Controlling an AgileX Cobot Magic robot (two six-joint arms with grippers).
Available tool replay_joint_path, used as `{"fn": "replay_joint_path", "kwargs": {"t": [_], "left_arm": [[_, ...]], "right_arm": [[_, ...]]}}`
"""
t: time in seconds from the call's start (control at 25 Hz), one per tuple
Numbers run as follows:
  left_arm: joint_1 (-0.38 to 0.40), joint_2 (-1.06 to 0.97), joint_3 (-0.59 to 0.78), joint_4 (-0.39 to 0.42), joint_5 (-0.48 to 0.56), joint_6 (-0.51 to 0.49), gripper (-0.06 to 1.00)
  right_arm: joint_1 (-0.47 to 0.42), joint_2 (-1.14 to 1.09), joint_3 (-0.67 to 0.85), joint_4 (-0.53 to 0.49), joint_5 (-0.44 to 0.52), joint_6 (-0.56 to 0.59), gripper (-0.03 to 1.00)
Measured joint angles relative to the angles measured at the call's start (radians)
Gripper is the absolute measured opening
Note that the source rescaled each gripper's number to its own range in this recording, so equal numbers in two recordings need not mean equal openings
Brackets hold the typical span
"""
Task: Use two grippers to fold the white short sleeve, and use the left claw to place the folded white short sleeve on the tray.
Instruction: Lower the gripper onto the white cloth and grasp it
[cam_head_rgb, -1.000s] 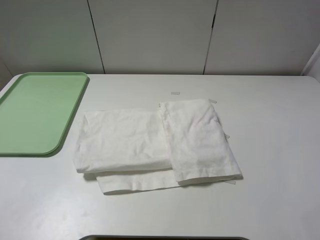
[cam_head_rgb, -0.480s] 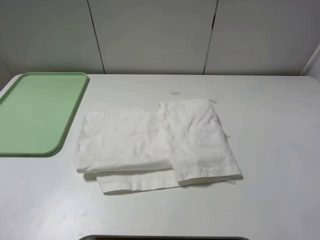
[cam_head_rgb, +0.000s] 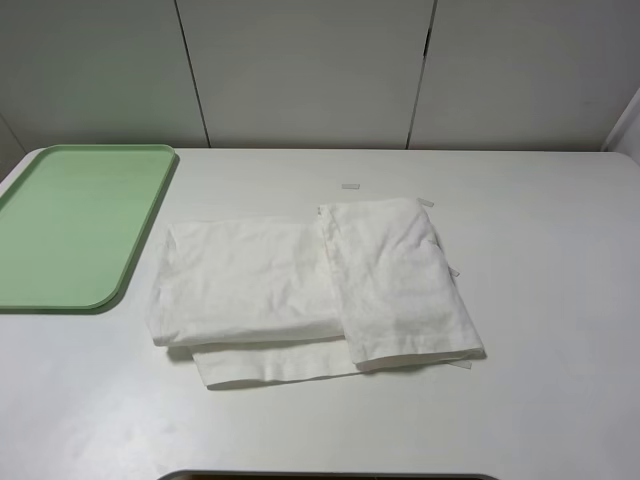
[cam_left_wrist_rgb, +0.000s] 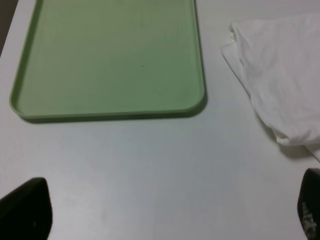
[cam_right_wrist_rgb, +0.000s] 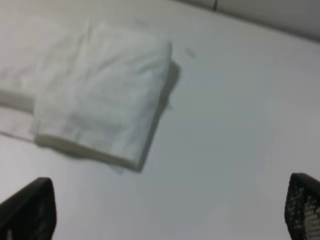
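Left gripper and right gripper, we see, both gape wide, holding nothing, above the white table. On it the white short sleeve lies partly folded, mid-table, just right of the green tray, not touching it; a small tape strip sits beyond the garment.

There is one white short sleeve, one tray and one table. The small pale tape strips number perhaps four, though they are tiny and hard to count. A left gripper and a right gripper make two.
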Motion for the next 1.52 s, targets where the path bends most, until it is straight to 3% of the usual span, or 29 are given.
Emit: {"fn": "replay_joint_path", "kwargs": {"t": [0.2, 0.4, 0.8, 1.52], "left_arm": [[0.000, 0.000, 0.000, 0.000, 0.000, 0.000, 0.98], [0.000, 0.000, 0.000, 0.000, 0.000, 0.000, 0.98], [0.000, 0.000, 0.000, 0.000, 0.000, 0.000, 0.98], [0.000, 0.000, 0.000, -0.001, -0.002, 0.000, 0.98]], "right_arm": [[0.000, 0.001, 0.139, -0.031, 0.034, 0.014, 1.00], [0.000, 0.001, 0.146, -0.027, 0.036, 0.003, 1.00], [0.000, 0.001, 0.191, 0.096, -0.143, -0.061, 1.00], [0.000, 0.001, 0.191, 0.106, -0.149, -0.055, 1.00]]}}
